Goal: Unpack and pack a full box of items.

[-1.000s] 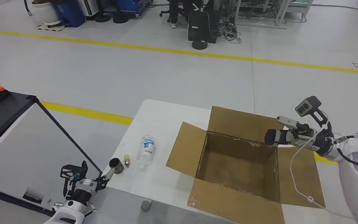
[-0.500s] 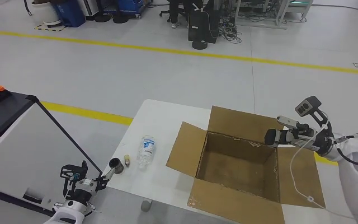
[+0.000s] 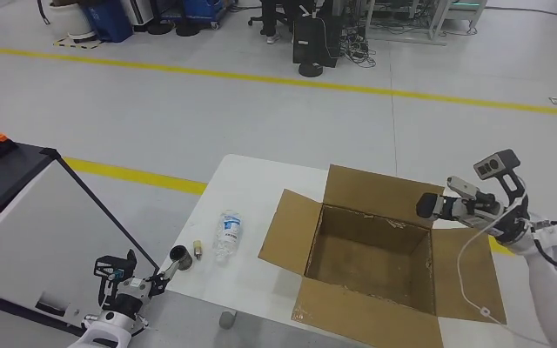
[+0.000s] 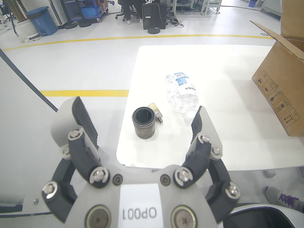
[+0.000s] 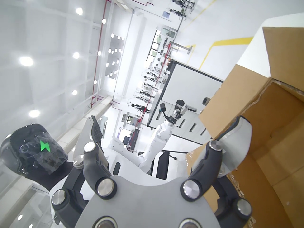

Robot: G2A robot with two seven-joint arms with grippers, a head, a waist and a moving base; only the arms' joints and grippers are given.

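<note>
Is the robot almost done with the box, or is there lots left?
Unpacking looks done: the box looks empty, and the bottle, metal cylinder and small part sit on the table. Nothing is in hand: the left gripper and right gripper are both open. All the packing is left.

Bright all over, pretty even light from above. In the right wrist view the ceiling lights (image 5: 25, 60) are blown-out white blobs with haze around them. The white table (image 4: 213, 58) almost washes out in the left wrist view, and the metal cylinder (image 4: 144, 124) only gets a faint soft shadow. In the top view the glossy floor (image 3: 261, 113) toward 12 o'clock has soft reflections, and the box (image 3: 370, 257) is dimmer inside than on its flaps. Both wrist views go fisheye at the edges, and the yellow floor line (image 4: 142, 38) bows.
</note>
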